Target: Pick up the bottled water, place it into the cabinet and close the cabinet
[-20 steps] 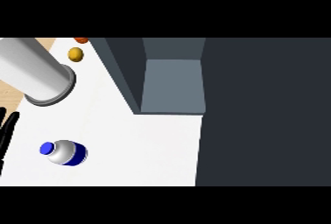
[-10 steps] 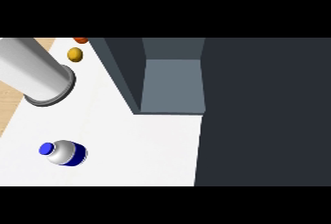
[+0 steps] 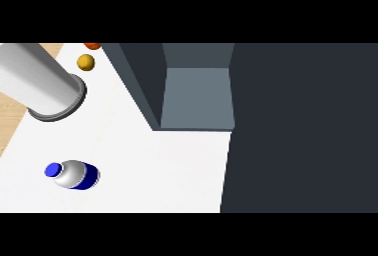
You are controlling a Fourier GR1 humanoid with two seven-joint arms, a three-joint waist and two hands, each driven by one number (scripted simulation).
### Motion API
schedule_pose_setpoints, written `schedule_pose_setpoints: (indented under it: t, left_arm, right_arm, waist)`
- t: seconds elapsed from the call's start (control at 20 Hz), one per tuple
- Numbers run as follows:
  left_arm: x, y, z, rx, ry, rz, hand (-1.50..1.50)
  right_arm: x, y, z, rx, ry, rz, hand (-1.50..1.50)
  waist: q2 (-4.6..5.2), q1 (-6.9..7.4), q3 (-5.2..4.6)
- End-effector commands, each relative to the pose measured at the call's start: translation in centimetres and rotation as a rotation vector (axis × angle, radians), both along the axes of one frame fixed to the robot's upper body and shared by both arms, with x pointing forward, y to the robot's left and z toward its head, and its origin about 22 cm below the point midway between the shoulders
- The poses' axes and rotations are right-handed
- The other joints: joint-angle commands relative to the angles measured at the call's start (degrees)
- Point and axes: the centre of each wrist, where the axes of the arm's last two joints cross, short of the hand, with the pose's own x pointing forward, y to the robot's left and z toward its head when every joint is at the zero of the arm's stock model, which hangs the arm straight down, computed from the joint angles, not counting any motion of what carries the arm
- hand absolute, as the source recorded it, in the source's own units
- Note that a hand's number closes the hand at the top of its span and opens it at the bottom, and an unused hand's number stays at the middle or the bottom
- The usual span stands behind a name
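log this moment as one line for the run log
bottle: on counter, untouched | cabinet: open | left forearm: out of view | hands: out of view | step: pick not begun

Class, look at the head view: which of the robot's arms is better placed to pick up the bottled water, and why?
Left, probably. The bottled water sits on the left part of the counter, which is the left arm's side. Neither hand shows, and both arms are out of view.
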Motion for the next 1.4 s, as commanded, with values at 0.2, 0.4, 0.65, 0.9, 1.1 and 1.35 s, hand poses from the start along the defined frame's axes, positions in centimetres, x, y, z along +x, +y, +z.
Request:
schedule_pose_setpoints:
  t: [0.2, 0.4, 0.65, 0.9, 1.1, 1.35]
  left_arm:
    - [-1.3, -1.5, 2.6, -0.003, -0.089, -0.045, -1.5]
    - [-2.3, -2.2, 2.7, -0.004, -0.056, -0.048, -1.5]
    - [-0.7, -1.1, 2.9, 0.032, -0.104, -0.012, -1.5]
    - [-1.0, -1.1, 1.9, 0.032, -0.089, -0.013, -1.5]
    - [2.2, -0.2, 0.9, 0.023, -0.044, 0.019, -1.5]
    - [3.7, -0.6, -2.1, 0.026, -0.026, 0.04, -1.5]
  right_arm:
    - [-2.5, 0.2, 3.6, 0.028, -0.034, -0.004, -1.5]
    - [-3.0, 0.1, 3.4, 0.049, -0.026, 0.0, -1.5]
    - [-2.9, 1.4, 2.9, 0.056, -0.043, 0.003, -1.5]
    - [-4.1, 1.1, 4.1, 0.045, -0.036, 0.006, -1.5]
    - [-3.4, 1.1, 4.5, 0.031, -0.032, 0.001, -1.5]
    - [-3.6, 1.8, 4.4, 0.043, -0.026, 0.021, -1.5]
  waist:
    - [0.04, -0.04, -0.05]
    - [-0.05, -0.22, 0.01]
    - [-0.04, -0.74, -0.02]
    - [-0.12, -0.66, -0.07]
    - [0.22, -1.1, -0.06]
    - [0.2, -1.53, -0.11]
